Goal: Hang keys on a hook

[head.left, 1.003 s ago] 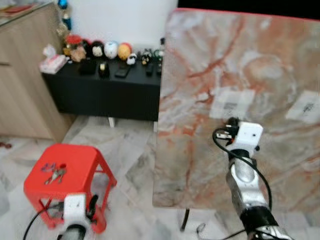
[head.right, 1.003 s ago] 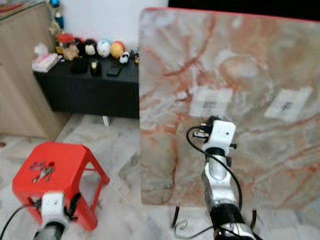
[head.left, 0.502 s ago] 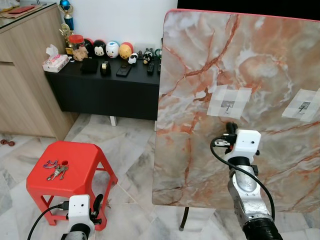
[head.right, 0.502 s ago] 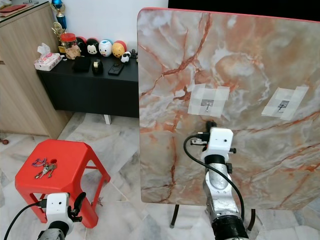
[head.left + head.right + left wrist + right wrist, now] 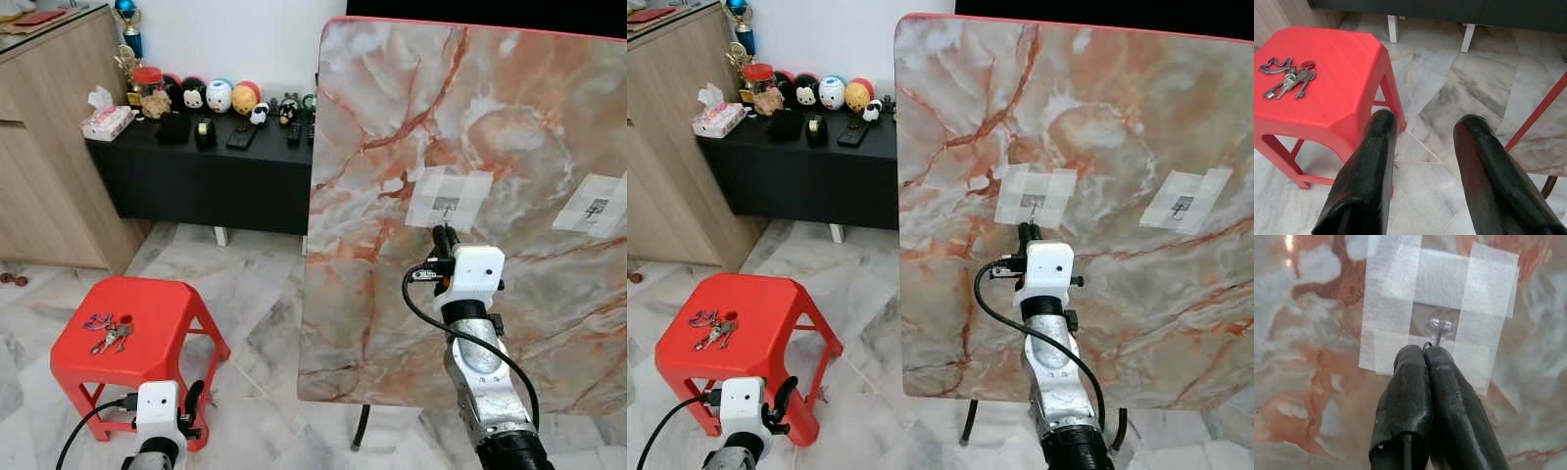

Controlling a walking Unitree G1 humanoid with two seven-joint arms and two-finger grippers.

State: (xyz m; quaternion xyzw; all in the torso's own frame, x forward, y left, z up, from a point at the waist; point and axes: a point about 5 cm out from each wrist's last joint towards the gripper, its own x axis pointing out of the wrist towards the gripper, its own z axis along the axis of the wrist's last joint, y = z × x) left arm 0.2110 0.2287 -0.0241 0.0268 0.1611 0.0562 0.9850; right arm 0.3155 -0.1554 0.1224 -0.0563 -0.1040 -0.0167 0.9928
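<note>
On red plastic stool [image 5: 132, 328]: bunch of metal keys [image 5: 106, 333], lying flat, long axis pointing away from the ring.
Left gripper [image 5: 1425, 147]: jaws spread, low beside stool; nearer arm.
Right gripper [image 5: 1424, 357]: jaws pressed together, just below clear taped hook [image 5: 1441, 324] on upright marble board [image 5: 529, 117].

The right claw [image 5: 1424, 352] has its two black fingers [image 5: 1405, 396] pressed together, tips just below a clear hook [image 5: 1440, 324] fixed under white tape [image 5: 1391, 308] on the marble panel [image 5: 1303, 357]; they seem to touch its wire.
</note>
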